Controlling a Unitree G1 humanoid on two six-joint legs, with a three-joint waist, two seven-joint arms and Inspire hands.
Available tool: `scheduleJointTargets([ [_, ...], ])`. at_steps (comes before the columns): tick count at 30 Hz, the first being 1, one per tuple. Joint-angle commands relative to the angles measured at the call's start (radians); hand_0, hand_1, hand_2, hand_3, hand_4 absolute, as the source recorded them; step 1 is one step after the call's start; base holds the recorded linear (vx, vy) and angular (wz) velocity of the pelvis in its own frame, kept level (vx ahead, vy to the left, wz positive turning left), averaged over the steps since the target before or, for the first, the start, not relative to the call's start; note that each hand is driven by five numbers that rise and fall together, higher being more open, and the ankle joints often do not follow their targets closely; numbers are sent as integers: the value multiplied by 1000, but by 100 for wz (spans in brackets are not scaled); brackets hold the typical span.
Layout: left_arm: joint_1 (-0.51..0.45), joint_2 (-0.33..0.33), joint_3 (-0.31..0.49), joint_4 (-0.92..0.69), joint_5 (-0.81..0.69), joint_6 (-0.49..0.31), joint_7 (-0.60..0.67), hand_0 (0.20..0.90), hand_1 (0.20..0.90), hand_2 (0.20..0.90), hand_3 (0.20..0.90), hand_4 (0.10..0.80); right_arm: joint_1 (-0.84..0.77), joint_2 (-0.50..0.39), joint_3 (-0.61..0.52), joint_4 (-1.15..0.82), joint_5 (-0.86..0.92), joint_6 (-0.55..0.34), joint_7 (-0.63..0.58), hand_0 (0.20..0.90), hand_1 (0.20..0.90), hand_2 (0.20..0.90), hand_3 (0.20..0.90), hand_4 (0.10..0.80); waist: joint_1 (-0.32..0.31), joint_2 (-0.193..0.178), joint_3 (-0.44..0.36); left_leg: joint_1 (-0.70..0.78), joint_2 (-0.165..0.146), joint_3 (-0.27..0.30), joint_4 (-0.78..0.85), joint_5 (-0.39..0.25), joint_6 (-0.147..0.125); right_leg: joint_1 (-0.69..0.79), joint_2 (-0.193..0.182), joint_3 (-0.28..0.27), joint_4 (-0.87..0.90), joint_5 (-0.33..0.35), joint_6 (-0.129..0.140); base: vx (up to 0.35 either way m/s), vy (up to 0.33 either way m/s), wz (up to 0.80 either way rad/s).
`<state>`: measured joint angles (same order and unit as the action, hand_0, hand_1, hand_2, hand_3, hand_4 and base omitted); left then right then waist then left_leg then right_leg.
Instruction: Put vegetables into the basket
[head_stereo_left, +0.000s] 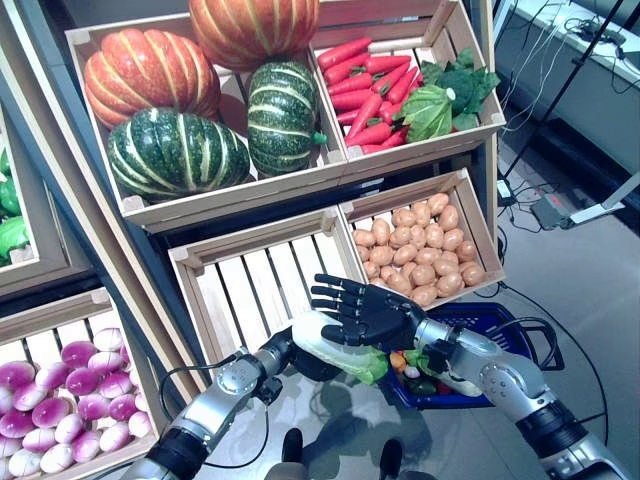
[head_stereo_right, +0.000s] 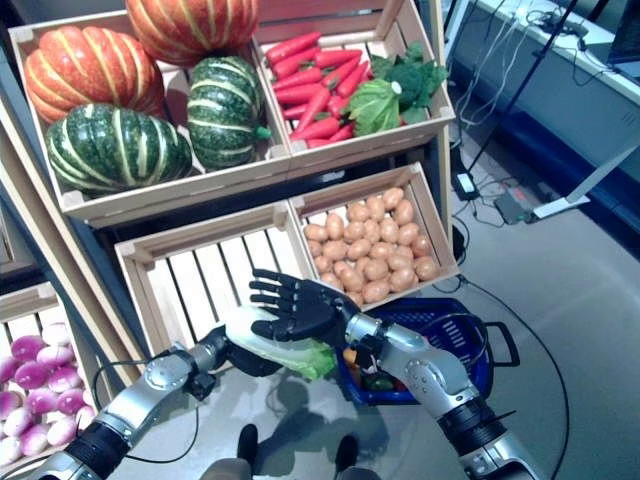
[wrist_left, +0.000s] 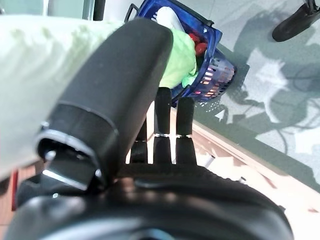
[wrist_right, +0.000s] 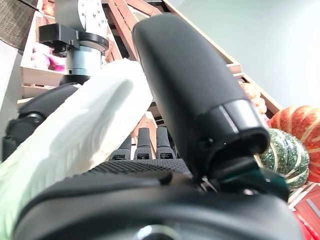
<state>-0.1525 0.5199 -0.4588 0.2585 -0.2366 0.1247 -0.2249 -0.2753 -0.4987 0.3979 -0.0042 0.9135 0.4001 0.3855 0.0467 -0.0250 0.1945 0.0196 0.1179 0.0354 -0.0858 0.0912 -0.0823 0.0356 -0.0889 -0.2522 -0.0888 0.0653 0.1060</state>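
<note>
Left eye view: a pale cabbage (head_stereo_left: 330, 340) with a frilly green leaf end sits at the centre, cupped from below by the left hand (head_stereo_left: 300, 362), which comes in from 7 o'clock. The right hand (head_stereo_left: 362, 312) lies on top of it, fingers straight and spread toward 10 o'clock. A blue plastic basket (head_stereo_left: 500, 325) with slotted walls stands at 4 o'clock of the cabbage, partly hidden by the right arm; a few vegetables show inside. An empty slatted wooden crate (head_stereo_left: 255, 285) lies behind the hands.

Right eye view: the same grouping; the left hand's fingers are hidden under the cabbage.

Left wrist view: the smooth dark thumb (wrist_left: 107, 120) presses against the cabbage's pale side, the fingers curl round beneath it, and the basket shows past them at 1 o'clock.

Right wrist view: the right thumb and straight fingers rest along the cabbage's ribbed white stalk without closing on it. Ribbed pumpkins (wrist_right: 295, 125) are cut off at 3 o'clock.
</note>
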Motion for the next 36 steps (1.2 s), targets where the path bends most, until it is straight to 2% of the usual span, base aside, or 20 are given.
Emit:
scheduleJointTargets([
  [1,-95,-44,5,-31,-8,-121,20,300,300,300,300,400,-21,56,32,-61,33,-19,70,900,900,900,900,800,12,-28,-68,-15,-17,-7,-1,-42,-17,28,-28,-27,1,-8,18,0,0,0],
  [18,-66,-42,32,-17,2,-96,54,300,300,300,300,400,-15,51,5,-7,-32,-58,4,900,900,900,900,800,10,-25,-90,13,-14,5,-1,-61,-8,42,-27,-25,1,-16,23,10,-1,0],
  [21,-65,-37,32,-15,33,-88,69,300,300,300,300,400,-15,52,-6,-8,-44,-76,-41,900,900,900,900,800,9,-25,-91,17,-15,6,-1,-64,-7,45,-26,-22,1,-17,25,11,-3,-1],
  [28,-59,4,63,-39,120,-46,81,300,300,300,300,400,2,-14,-50,-23,-282,-129,-131,900,900,900,900,800,1,-21,-91,23,-15,10,-1,-66,-5,44,-26,-10,1,-15,29,0,0,0],
  [36,-50,5,90,-48,126,-18,103,300,300,300,300,400,25,-59,-115,-66,-374,-133,-210,900,900,900,900,800,-13,-20,-91,27,-13,16,-1,-67,-1,41,-24,5,1,-13,31,2,-1,-1],
])
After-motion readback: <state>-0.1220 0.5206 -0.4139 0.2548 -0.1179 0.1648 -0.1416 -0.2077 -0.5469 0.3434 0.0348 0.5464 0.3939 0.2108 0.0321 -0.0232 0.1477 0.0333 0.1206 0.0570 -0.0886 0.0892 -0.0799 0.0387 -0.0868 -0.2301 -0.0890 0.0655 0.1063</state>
